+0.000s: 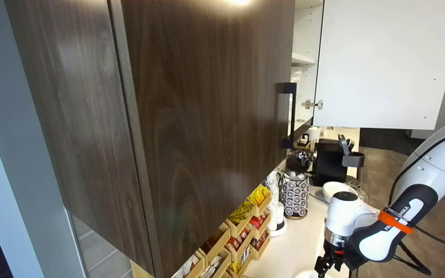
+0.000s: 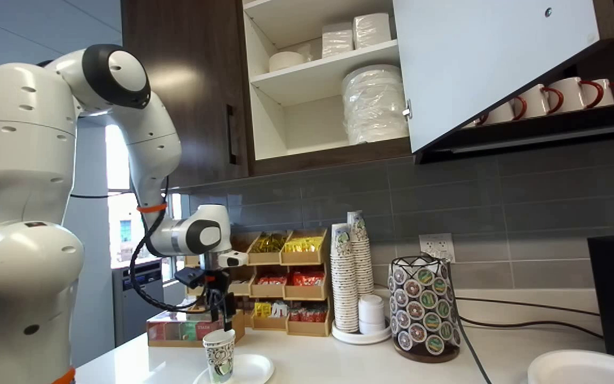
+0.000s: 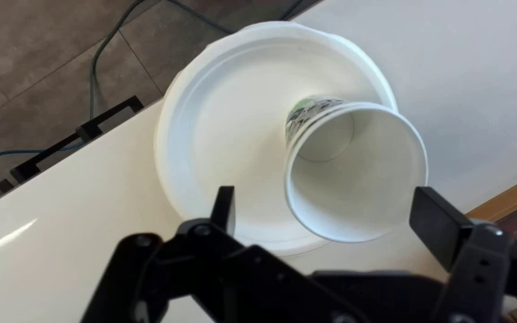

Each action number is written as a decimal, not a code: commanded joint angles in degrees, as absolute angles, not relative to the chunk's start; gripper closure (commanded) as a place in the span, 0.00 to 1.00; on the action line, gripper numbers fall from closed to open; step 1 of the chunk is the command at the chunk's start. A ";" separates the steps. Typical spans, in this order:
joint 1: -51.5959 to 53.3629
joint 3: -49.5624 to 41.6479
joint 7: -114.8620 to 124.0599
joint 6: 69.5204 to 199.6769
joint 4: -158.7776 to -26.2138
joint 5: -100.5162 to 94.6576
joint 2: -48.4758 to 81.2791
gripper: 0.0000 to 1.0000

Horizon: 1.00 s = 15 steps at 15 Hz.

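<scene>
Took the paper cup (image 3: 366, 188) as landmark; it stood on the white plate (image 3: 222, 112), below the gripper (image 3: 323, 204), whose fingers were spread wide to either side of the cup's rim in the wrist view. One finger overlapped the rim's edge there; contact could not be confirmed. A doubled line under the rim left it unclear whether one cup or two nested ones were present. In an exterior view (image 2: 220, 354) the frame's lower edge clipped the foot of the cup and the near side of the plate. Legible: "MIKA" on the arm (image 1: 423, 175), with preceding letters partly covered near the orange band (image 1: 394, 221). Lettering on the clear-topped box (image 2: 184, 328), just behind the cup, was too small to read with certainty; so were the lids on the pod carousel (image 2: 424, 309). The snack rack (image 2: 304, 292) stood behind the cup and was partly hidden by the brown cabinet door (image 1: 207, 116) in an exterior view. Right of the cup: disposable stacks (image 2: 344, 288), then the carousel, then, well apart, a white dish (image 2: 579, 354), cut off. Well above the cup and rightward: open white door (image 2: 477, 69), red-handled mugs (image 2: 568, 96).
</scene>
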<state>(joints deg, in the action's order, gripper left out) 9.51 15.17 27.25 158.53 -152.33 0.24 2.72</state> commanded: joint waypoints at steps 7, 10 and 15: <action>11.18 13.15 25.03 162.31 -152.13 6.58 7.40 0.39; 11.29 13.13 24.79 162.19 -152.02 7.63 7.82 0.17; 11.29 13.35 24.08 162.24 -151.86 10.13 8.64 0.08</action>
<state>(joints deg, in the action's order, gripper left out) 10.27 13.90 25.68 160.75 -152.09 7.42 7.29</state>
